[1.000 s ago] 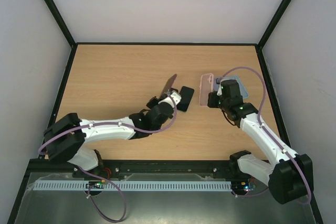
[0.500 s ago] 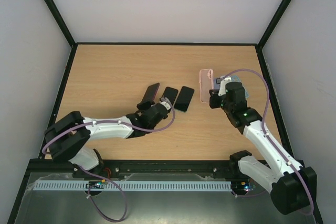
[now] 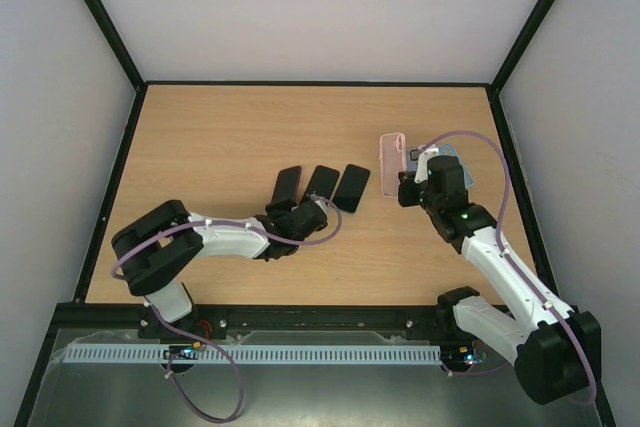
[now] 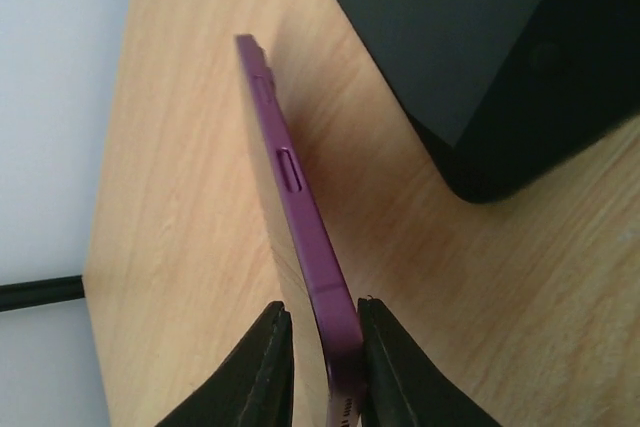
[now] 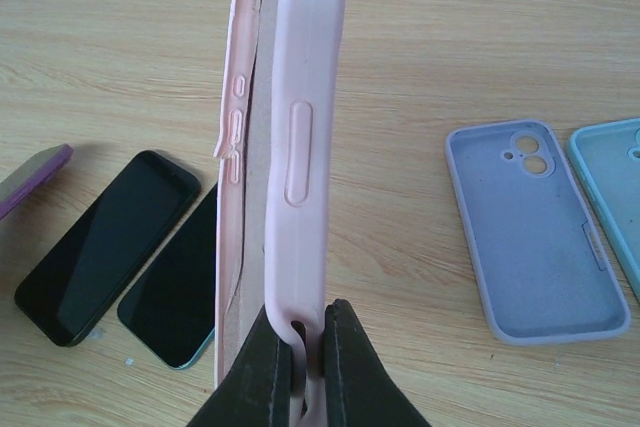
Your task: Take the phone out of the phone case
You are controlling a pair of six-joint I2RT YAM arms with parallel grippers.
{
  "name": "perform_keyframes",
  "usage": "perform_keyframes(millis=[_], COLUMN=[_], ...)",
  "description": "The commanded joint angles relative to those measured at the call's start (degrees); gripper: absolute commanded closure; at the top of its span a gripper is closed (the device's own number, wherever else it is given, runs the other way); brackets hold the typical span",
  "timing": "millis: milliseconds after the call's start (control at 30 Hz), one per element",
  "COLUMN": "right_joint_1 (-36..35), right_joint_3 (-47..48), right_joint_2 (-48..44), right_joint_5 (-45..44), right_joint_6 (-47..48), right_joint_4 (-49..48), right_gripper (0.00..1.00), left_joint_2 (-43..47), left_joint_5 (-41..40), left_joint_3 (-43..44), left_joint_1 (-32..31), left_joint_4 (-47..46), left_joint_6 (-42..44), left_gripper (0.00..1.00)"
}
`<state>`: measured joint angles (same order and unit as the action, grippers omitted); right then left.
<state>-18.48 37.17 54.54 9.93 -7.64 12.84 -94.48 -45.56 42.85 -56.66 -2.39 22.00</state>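
Spanning the whole view, the table (image 3: 200,137) carries everything, and both arms reach over it toward the middle. Three phones sit in a row there: the purple phone (image 4: 300,202) at the left end, then two black phones (image 3: 321,183) (image 3: 351,187) just beside it. Whether the purple one lies fully flat I cannot tell. Off to the right, a lilac case (image 5: 535,232) and a blue case (image 5: 610,197) lie hollow side up, just beside each other. The pink case (image 5: 308,67) is held up on edge, and nothing is in it.

The right gripper (image 5: 300,317) has its jaws clamped on that case's rim at the near end. The left gripper (image 4: 322,317) has its fingers (image 4: 268,367) on either side of the purple phone's near end. They sit so close to it that I cannot tell whether they pinch it or have let go.

By my reading, the phone is already out of the case, and the step in hand is setting it down in the row. Next, the left jaws need to part fully and back straight off along the phone's length, so it isn't dragged into the black one beside it. The right arm then has only to lay the pink case down by the other two.
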Motion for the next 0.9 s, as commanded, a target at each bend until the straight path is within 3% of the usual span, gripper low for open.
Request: perform_keyframes(millis=[0,100,233,400,567,867], right_joint_1=[0.2,0.2,0.15,0.2,1.21,7.73], right_joint_3=[-0.35,-0.39,0.3,4.95,10.02,23.58], right_joint_2=[0.2,0.38,1.58,4.49,9.73,29.83], right_joint_5=[-2.05,-2.52,-3.54,-4.62,-4.38,3.44], right_joint_6=[0.86,0.93,1.99,9.2,16.77,22.79], right_joint_4=[-2.86,-3.04,-2.79,-0.11,4.29,16.49], right_gripper=[0.98,0.98,0.98,0.98,0.98,0.98], left_joint_2=[-2.05,-2.5,-2.11,1.71,10.13,26.98], left_joint_5=[0.88,1.42,1.96,4.25,9.17,14.55], left_joint_3=[0.66,0.52,1.13,0.42,-2.15,-6.61], left_joint_1=[0.41,0.5,1.03,1.82,1.74,0.9], left_joint_4=[1.09,0.61,1.9,5.53,7.52,9.07], left_joint_6=[-2.94,-4.28,-8.09,-15.92,-23.47,-34.31], left_gripper=[0.79,0.73,0.58,0.4,0.34,0.3])
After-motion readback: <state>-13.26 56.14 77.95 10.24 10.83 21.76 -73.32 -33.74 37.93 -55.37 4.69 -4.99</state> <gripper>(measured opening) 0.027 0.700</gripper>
